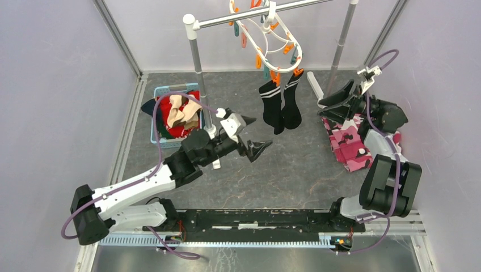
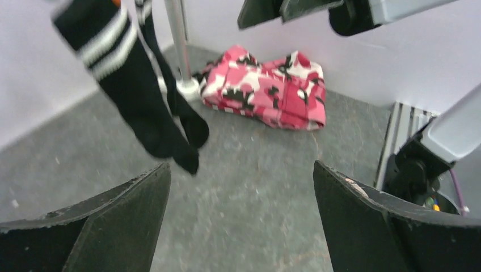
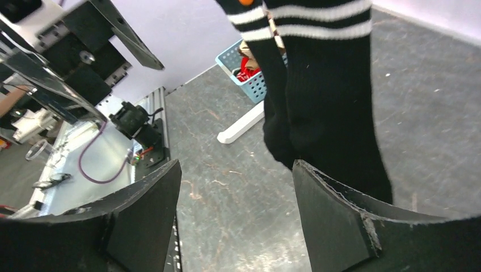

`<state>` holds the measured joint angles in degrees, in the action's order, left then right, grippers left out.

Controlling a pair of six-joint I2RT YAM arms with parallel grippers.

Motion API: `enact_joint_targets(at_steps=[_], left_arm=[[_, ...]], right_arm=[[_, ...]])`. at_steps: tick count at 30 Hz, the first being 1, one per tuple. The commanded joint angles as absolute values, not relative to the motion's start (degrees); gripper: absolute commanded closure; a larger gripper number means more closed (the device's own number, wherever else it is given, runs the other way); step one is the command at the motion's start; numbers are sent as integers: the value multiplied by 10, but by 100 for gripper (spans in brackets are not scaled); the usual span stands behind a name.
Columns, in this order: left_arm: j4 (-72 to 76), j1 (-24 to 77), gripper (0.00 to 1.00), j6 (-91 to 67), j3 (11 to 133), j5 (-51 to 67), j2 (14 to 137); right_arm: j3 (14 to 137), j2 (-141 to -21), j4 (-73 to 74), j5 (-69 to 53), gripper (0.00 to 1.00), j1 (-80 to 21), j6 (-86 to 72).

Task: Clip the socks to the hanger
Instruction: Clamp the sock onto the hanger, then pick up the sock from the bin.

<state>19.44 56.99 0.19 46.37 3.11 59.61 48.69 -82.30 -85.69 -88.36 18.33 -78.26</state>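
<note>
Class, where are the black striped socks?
In the top view, the black socks hang from the hanger, right of the blue basket, left of the camouflage cloth.

Two black socks hang clipped from the white hanger.

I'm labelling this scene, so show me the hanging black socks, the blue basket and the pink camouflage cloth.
black socks (image 1: 291, 105), top external view, leg of one sock.
blue basket (image 3: 256, 86), right wrist view, its perforated side wall.
camouflage cloth (image 2: 266, 93), left wrist view, middle of the pile.
</note>
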Motion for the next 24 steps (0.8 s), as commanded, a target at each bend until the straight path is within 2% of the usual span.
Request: enact_joint_targets(at_steps=[1,5,7,8,9,10,11,13,15,20,24], left_arm=[[185,554,0,-96,375,19,539],[182,503,0,-160,327,38,499],[184,454,0,-197,309,76,482],[189,428,0,-216,298,98,470],[192,400,0,-233,289,114,465],[193,377,0,-245,281,129,457],[191,359,0,-254,276,140,448],[173,335,0,-259,274,149,437],[141,314,0,-254,282,147,428],[43,245,0,-227,322,118,415],[20,162,0,-227,336,128,416]], right_arm=[[416,-782,-1120,-856,22,183,-801],[349,-750,-1094,-811,22,186,-791],[316,-716,-981,-789,22,193,-695],[304,-682,-811,-775,22,201,-567],[324,-647,-496,-739,20,208,-331],[394,-619,-110,-647,12,205,-16],[446,-605,86,-532,8,165,172],[440,-581,116,-488,6,164,190],[424,-576,137,-530,2,169,201],[420,-568,165,-527,2,174,252],[421,-580,183,-555,2,177,278]])
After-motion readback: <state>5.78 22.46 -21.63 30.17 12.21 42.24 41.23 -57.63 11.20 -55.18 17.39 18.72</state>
